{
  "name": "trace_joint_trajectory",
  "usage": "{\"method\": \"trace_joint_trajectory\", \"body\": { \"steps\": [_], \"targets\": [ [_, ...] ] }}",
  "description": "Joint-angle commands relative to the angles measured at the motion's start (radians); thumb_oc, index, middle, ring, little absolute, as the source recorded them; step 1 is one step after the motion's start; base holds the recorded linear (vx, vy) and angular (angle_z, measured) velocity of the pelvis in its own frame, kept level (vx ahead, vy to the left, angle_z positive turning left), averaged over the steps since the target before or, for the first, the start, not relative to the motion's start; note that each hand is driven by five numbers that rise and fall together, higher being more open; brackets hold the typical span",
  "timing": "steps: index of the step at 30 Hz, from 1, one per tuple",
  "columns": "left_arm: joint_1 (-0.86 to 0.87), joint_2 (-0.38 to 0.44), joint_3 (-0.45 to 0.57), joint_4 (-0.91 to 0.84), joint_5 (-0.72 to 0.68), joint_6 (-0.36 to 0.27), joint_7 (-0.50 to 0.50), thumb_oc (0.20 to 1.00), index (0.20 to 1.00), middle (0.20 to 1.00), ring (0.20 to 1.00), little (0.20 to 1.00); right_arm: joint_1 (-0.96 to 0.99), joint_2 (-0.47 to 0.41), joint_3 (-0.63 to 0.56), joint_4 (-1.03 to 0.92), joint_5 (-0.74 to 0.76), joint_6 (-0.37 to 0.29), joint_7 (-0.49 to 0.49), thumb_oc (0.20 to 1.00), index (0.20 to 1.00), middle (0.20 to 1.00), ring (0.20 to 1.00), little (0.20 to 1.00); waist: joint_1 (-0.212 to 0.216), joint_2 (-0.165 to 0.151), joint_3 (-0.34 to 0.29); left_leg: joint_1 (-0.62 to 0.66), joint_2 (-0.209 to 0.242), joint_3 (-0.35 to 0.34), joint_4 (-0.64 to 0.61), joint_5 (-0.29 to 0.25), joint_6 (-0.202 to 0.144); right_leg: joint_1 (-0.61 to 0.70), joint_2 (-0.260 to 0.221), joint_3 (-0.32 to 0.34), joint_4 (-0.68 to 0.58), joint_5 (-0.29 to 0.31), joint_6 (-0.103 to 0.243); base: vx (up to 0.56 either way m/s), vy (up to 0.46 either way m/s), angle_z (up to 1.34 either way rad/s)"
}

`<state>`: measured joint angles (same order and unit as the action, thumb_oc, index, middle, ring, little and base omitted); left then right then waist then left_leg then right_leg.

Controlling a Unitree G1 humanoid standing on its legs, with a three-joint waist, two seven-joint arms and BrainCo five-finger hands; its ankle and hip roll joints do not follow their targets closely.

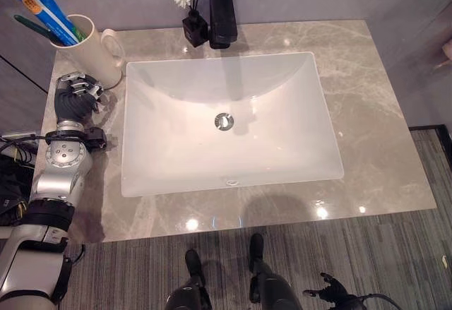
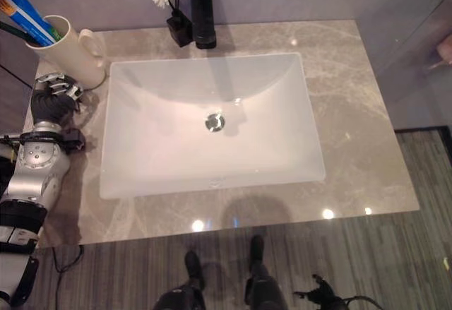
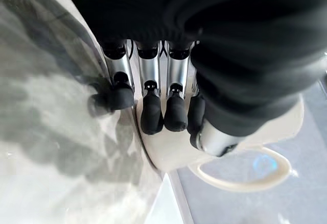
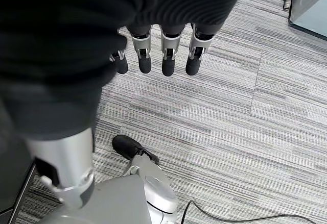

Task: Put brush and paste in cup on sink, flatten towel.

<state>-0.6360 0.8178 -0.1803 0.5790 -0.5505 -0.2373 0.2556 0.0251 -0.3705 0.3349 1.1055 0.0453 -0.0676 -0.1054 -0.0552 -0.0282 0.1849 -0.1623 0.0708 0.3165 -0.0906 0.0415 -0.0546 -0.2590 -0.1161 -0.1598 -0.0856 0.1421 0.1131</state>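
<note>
A cream cup [image 1: 86,50] with a handle stands at the counter's far left corner. In it stand a blue, white and orange paste tube [image 1: 44,6] and a green brush [image 1: 34,29], both leaning left. My left hand [image 1: 75,98] rests on the counter just in front of the cup. In the left wrist view its fingers [image 3: 152,112] are relaxed, with the dark tips against the cup's base [image 3: 171,157]; they do not wrap it. My right hand [image 1: 326,287] hangs low beside the counter's front, its fingers [image 4: 168,55] straight over the carpet, holding nothing.
A white rectangular basin [image 1: 141,179] with a metal drain [image 1: 224,121] fills the middle of the marble counter [image 1: 381,147]. A black tap [image 1: 224,10] and a small black vase of white flowers [image 1: 194,27] stand behind it. Striped grey carpet [image 1: 395,253] lies in front.
</note>
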Motion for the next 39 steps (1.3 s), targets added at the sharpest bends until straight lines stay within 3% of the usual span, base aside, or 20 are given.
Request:
{"method": "trace_joint_trajectory", "body": {
  "steps": [1,22,39],
  "targets": [
    [-0.12,0.024,0.0,0.082,-0.002,-0.014,0.014,0.2,0.2,0.2,0.2,0.2,0.002,-0.065,-0.003,-0.009,0.014,-0.002,0.001,1.0,1.0,1.0,1.0,1.0,-0.025,0.023,0.035,0.014,-0.032,-0.107,0.003,-0.007,0.019,0.039,0.056,0.034,0.036,-0.029,0.009,0.0,0.0,0.0],
    [-0.374,0.084,-0.128,0.31,0.03,0.009,0.029,0.2,0.2,0.2,0.2,0.2,-0.015,-0.078,0.036,-0.039,0.043,-0.017,0.007,1.0,1.0,1.0,1.0,1.0,-0.041,0.002,0.052,-0.017,-0.027,-0.097,0.003,0.004,0.017,0.01,0.064,0.048,0.026,-0.005,0.017,0.0,0.0,0.0],
    [-0.394,0.154,-0.09,0.408,0.078,0.024,0.086,0.2,0.2,0.2,0.2,0.2,0.011,-0.112,0.045,-0.101,0.023,-0.025,0.015,1.0,1.0,1.0,1.0,1.0,-0.04,-0.015,0.056,-0.034,-0.02,-0.083,0.003,0.007,0.016,-0.008,0.071,0.061,0.011,0.014,0.023,0.0,0.005,-0.03]
  ]
}}
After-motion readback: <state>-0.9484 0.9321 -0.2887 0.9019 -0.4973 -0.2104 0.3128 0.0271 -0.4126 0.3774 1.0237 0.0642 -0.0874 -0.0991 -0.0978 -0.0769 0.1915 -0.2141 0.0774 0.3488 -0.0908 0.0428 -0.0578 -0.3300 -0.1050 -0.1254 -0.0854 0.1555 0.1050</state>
